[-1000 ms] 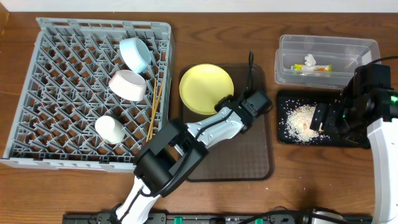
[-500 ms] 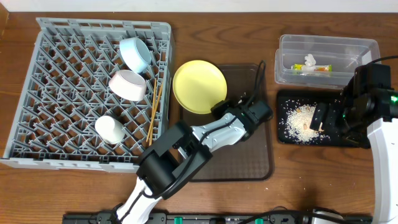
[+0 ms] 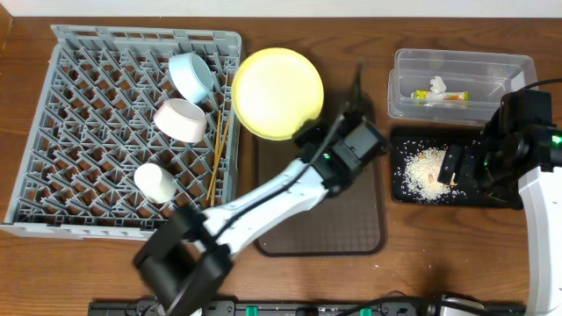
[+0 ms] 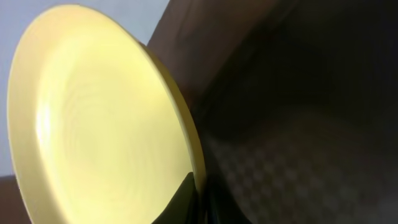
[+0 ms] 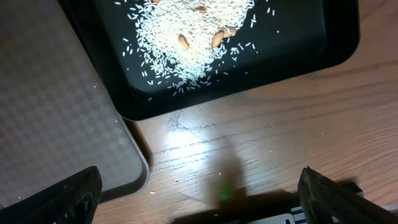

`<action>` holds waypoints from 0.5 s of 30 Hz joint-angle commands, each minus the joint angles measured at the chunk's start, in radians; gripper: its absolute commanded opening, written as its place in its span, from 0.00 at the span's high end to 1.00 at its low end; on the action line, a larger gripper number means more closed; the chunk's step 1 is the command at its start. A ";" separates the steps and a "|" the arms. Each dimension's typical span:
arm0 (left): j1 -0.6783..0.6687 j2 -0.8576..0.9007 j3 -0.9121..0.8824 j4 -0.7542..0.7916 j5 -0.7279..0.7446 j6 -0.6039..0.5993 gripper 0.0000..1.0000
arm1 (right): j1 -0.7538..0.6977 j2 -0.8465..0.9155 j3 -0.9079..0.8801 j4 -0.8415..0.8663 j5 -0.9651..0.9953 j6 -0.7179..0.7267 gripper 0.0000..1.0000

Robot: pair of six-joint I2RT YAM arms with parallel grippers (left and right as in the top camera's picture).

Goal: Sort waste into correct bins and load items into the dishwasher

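Overhead look at a wooden table (image 3: 439,263). At the left, a large grey dish rack (image 3: 132,233), reaching nearly from the far edge to the near edge. In its right half: light blue bowl (image 3: 190,75) farthest, pale pink bowl (image 3: 181,119) just nearer, small white cup (image 3: 154,183) nearer again, thin wooden chopsticks (image 3: 216,158) along the right wall.

Just right of the rack, a brown tray (image 3: 342,219), with only a thin gap between the two. Right of that, a narrow strip of bare wood, then two bins. Farther: clear tub (image 3: 457,63) holding a crumpled white tissue (image 3: 436,85) and a green-and-yellow wrapper (image 3: 450,96). Nearer, close against the tub: shallow black tray (image 3: 496,200) with whitish rice-like crumbs (image 3: 423,171) heaped in its left half.

Round yellow plate (image 3: 277,92) lifted off the brown tray and tilted, hanging over the tray's far left corner and just overlapping the rack's right wall. Clamped together on the plate's near right rim: left claw (image 3: 309,134). Behind it, left arm stretched in a long diagonal from the near edge of the table across the brown tray. From the left wrist camera, plate (image 4: 99,124) tilted with its broad face showing, two dark fingers pinching its rim.

Over the black tray, right claw (image 3: 465,168) spread wide, gripping nothing. At the table's right edge, right arm upright, wrist leaning left. From the right wrist camera, fingertips (image 5: 62,199) far apart, above the black tray's near edge, bare wood and the brown tray's near right corner.
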 commanded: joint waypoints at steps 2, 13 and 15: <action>0.085 -0.102 -0.002 -0.057 0.173 -0.146 0.92 | -0.003 -0.008 0.016 -0.002 -0.003 -0.010 0.02; 0.326 -0.257 -0.002 -0.086 0.666 -0.330 0.93 | -0.003 -0.008 0.016 -0.003 -0.003 -0.010 0.01; 0.388 -0.270 -0.002 -0.085 0.790 -0.387 0.93 | -0.003 -0.008 0.016 -0.005 -0.003 -0.010 0.01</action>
